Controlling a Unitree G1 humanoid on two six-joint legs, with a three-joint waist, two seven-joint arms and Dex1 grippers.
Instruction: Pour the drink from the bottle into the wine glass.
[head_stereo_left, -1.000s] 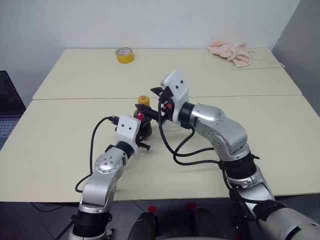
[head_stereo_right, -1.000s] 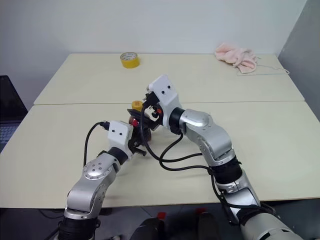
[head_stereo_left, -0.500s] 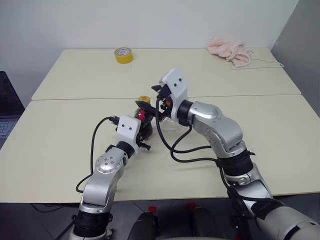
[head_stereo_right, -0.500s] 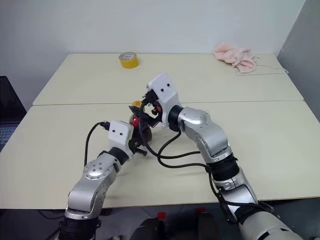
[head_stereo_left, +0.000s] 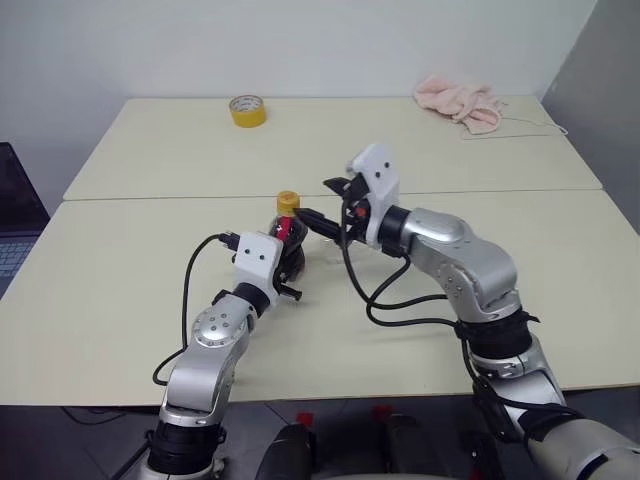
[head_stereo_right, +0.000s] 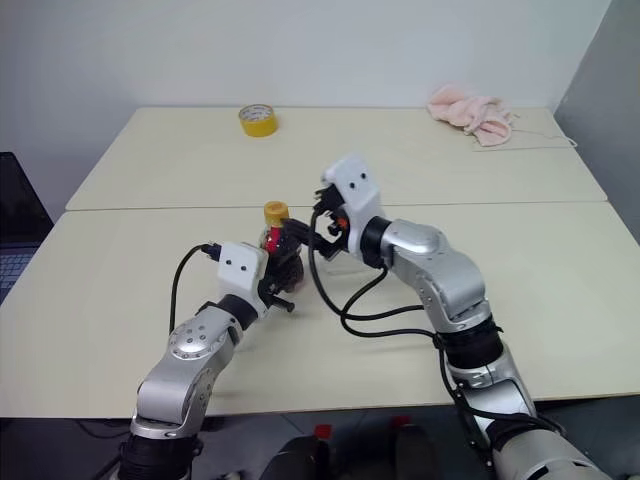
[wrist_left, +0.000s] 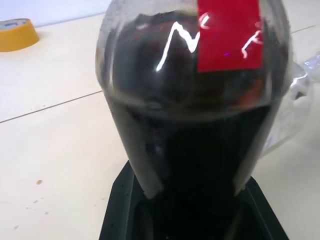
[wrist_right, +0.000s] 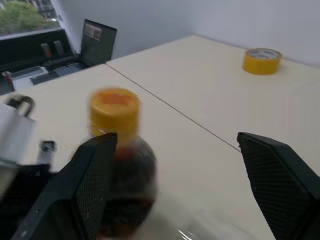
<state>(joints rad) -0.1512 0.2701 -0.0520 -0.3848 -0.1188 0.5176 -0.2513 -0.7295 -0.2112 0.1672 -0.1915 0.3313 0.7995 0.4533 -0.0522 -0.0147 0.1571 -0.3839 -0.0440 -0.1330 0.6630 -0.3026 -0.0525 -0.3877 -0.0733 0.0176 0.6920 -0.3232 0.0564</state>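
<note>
My left claw (head_stereo_left: 288, 262) clamps the capped bottle (head_stereo_left: 288, 232) upright on the table (head_stereo_left: 120, 270); my right claw (head_stereo_left: 318, 205) gapes wide beside its cap (head_stereo_left: 288, 201).

**Left gripper clamped, right gripper spread wide**

The left gripper (head_stereo_left: 287, 262) is held level and forward, its fingers closed tight. The right gripper (head_stereo_left: 322, 205) is angled toward the left arm, its fingers (wrist_right: 95, 185) spread wide apart, nothing gripped.
</note>
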